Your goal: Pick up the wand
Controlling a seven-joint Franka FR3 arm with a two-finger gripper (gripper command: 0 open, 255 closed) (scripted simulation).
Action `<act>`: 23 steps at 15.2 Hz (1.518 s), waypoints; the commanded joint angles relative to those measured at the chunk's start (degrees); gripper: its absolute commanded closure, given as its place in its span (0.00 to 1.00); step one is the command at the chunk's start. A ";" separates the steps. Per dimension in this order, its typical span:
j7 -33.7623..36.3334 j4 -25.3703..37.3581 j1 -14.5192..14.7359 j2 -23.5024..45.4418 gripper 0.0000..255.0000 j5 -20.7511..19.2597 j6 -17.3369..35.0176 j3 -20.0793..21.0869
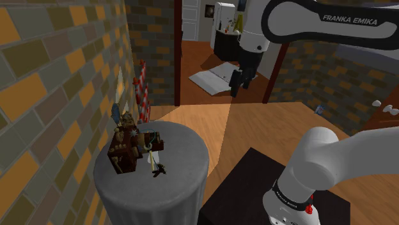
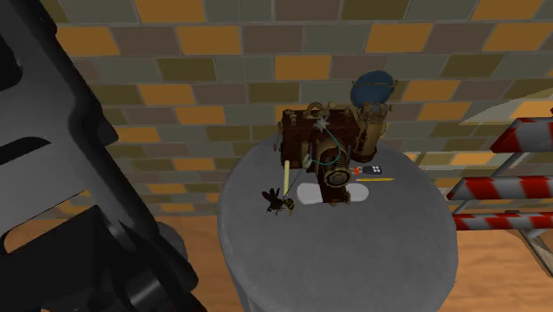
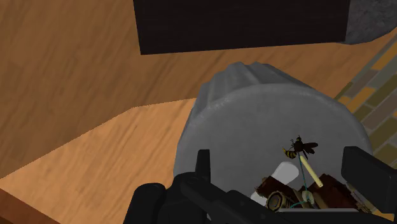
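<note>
The wand is a thin pale-yellow stick with a bee-like figure at its end. It lies on the round grey table, its stick end against a brown machine-like object. In the shoulder view the wand lies near the table's middle, and my gripper hangs high above the floor, far to the right of the table. In the wrist view the wand lies below and between the fingers, closer to one of them. The fingers stand wide apart with nothing held.
The brown object crowds the table's wall side, with a white oval piece and a small black pad next to it. A red-and-white striped barrier stands by the brick wall. My black stand adjoins the table.
</note>
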 commanded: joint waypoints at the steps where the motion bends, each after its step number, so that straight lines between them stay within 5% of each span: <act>1: 0.00 0.00 0.00 0.00 0.00 0.00 0.00 0.00; 12: 10.10 2.13 0.62 21.54 0.00 7.97 14.28 3.02; 23: 16.78 12.55 1.73 46.09 0.00 15.53 24.49 4.59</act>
